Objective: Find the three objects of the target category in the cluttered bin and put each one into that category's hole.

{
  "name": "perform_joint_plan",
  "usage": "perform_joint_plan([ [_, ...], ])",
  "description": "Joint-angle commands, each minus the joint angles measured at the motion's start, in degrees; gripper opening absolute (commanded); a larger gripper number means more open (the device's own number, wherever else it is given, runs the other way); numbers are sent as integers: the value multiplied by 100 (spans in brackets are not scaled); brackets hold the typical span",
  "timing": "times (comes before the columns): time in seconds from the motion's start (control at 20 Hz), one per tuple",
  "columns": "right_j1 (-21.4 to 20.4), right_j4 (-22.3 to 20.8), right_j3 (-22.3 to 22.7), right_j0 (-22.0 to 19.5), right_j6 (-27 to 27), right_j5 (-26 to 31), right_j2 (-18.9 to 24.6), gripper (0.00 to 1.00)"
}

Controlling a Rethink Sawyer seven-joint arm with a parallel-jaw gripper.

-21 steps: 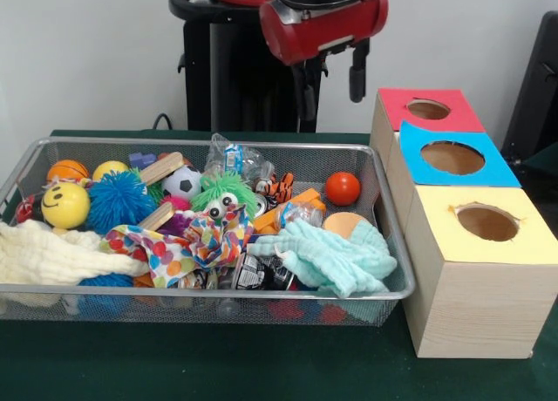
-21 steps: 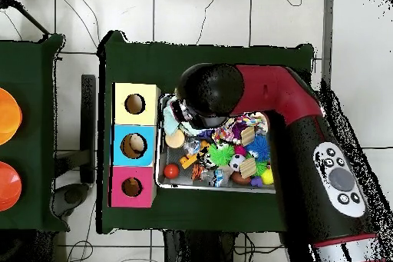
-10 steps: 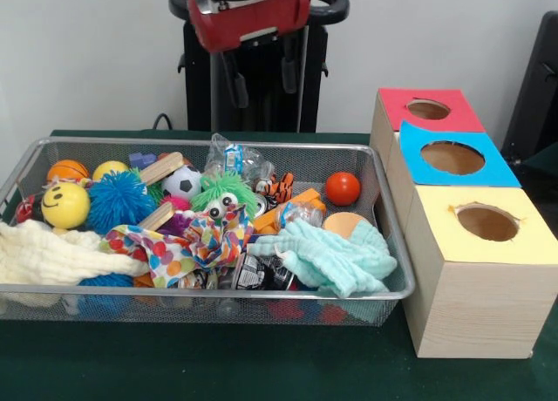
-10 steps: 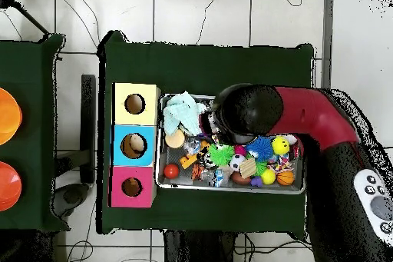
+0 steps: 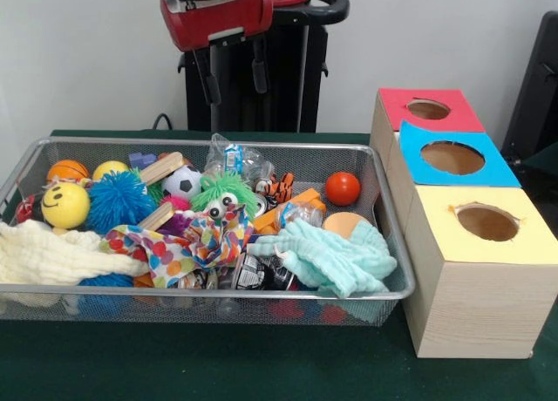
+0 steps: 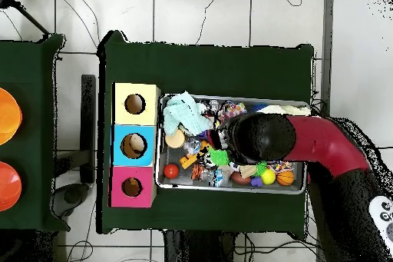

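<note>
Locate the hand [image 5: 231,74] first: in the front view it hangs high above the far rim of the wire-mesh bin [image 5: 397,270], over the bin's middle-left part. Its two dark fingers [image 5: 209,77] point down with a clear gap between them, and nothing is held.

The target category cannot be read from the pictures, so treat each candidate group by its position below the hand:

- Balls: the black-and-white soccer ball [image 5: 182,182] lies almost straight below the hand, against the far wall. The blue spiky ball [image 5: 119,200], the yellow smiley ball [image 5: 65,205] and the small orange basketball [image 5: 67,170] lie further toward the bin's left end. The red-orange ball [image 5: 343,188] sits alone near the right end.
- Soft items: the mint-green cloth [image 5: 327,254] lies at the near right. The cream cloth [image 5: 52,254] drapes over the near left corner. The multicoloured spotted cloth [image 5: 179,244] lies between them, just in front of the green fuzzy toy with eyes [image 5: 223,194].

The coming move is therefore mainly a straight descent, with a small shift toward the near side or the left.

The three boxes stand outside the bin's right end, well apart from the hand: the red-topped box [image 5: 427,109] farthest, the blue-topped box [image 5: 452,157] in the middle, the yellow-topped box [image 5: 484,222] nearest. In the overhead view the arm's head [image 6: 257,137] covers the bin's centre, so you cannot check the fingers there.
</note>
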Motion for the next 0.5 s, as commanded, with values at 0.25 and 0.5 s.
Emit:
perform_joint_plan([
  [0.25,-184,-533,985,-152,-806,-595,479,100],
  [0.5,-83,-1072,1364,-367,-819,-1311,494,100],
])
